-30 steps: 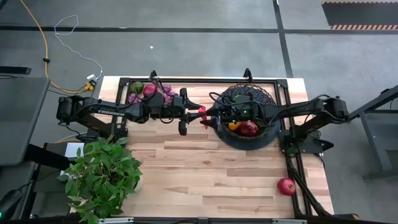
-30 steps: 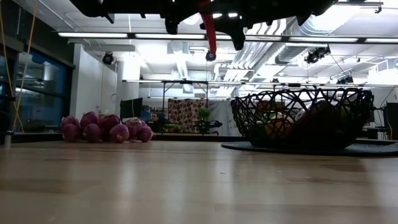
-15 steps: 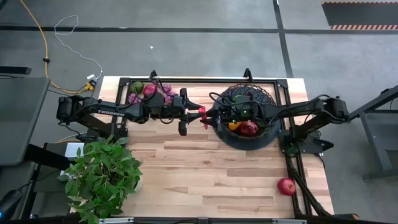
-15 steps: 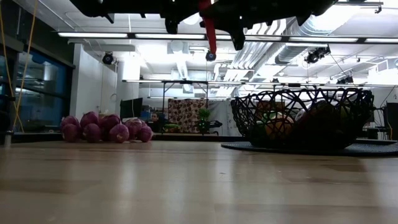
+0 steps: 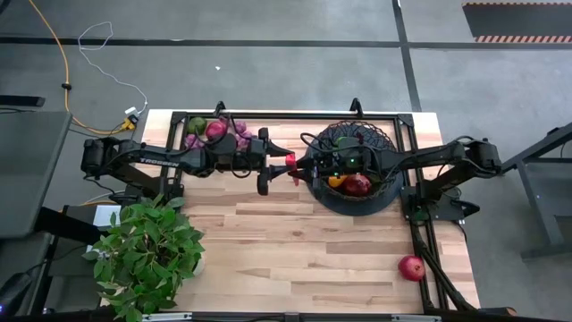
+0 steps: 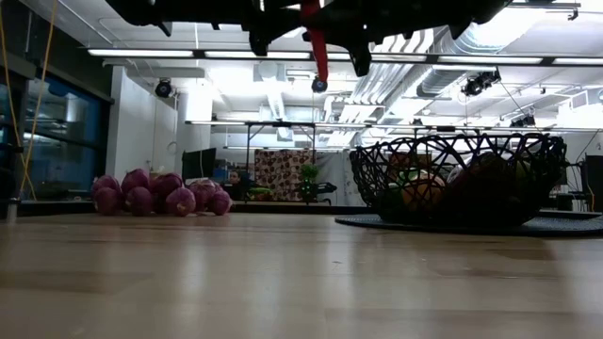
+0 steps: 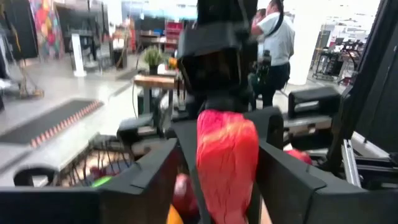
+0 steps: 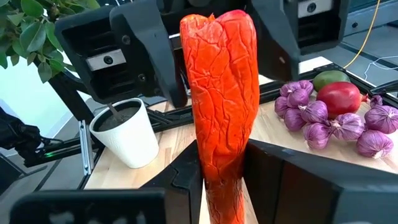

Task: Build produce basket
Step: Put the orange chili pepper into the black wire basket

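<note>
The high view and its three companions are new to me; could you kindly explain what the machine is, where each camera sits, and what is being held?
It is a robot with two dark arms at a wooden table, each ending in a two-finger gripper. One camera looks straight down, one looks level along the tabletop, and one sits on each wrist. Above the table the left gripper and right gripper meet at a red chilli; the right one is shut on it. Under the right arm stands a wire basket with fruit inside. Also there: red onions, a lone apple and a potted plant at the edge.

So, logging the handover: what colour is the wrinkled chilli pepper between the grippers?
Red-orange wrinkled chilli pepper, clearest in the right wrist view.
</note>
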`<action>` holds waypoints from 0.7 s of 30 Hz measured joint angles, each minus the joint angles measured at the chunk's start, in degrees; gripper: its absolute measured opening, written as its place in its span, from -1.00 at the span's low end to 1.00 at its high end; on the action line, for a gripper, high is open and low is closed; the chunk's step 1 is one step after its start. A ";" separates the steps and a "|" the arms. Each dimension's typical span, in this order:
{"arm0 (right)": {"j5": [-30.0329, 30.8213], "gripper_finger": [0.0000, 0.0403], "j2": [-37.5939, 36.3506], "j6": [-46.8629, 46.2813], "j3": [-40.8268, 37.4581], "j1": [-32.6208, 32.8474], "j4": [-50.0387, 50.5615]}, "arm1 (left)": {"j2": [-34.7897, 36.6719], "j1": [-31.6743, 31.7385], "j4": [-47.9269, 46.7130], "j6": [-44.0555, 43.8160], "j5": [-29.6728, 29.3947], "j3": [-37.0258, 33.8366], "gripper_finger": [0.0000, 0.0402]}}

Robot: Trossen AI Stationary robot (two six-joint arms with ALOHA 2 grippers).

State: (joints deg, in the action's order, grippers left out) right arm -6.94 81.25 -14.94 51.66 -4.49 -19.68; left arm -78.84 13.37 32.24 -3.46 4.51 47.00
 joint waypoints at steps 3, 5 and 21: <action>0.00 -0.61 -0.11 0.94 0.00 0.00 0.97 | 0.55 0.00 -2.19 -1.51 0.01 -0.03 0.11; 0.02 -0.61 -0.94 2.24 -0.07 -0.07 2.64 | 1.74 0.10 -4.12 -2.63 0.02 -0.04 0.21; 3.86 -0.61 -23.94 10.99 -0.07 -5.75 34.44 | 24.61 4.44 -24.20 -3.57 0.15 -3.41 0.35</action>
State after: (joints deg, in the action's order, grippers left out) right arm -3.08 57.31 -3.95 51.59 -10.24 14.76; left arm -54.22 17.80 8.03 -7.03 4.66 43.59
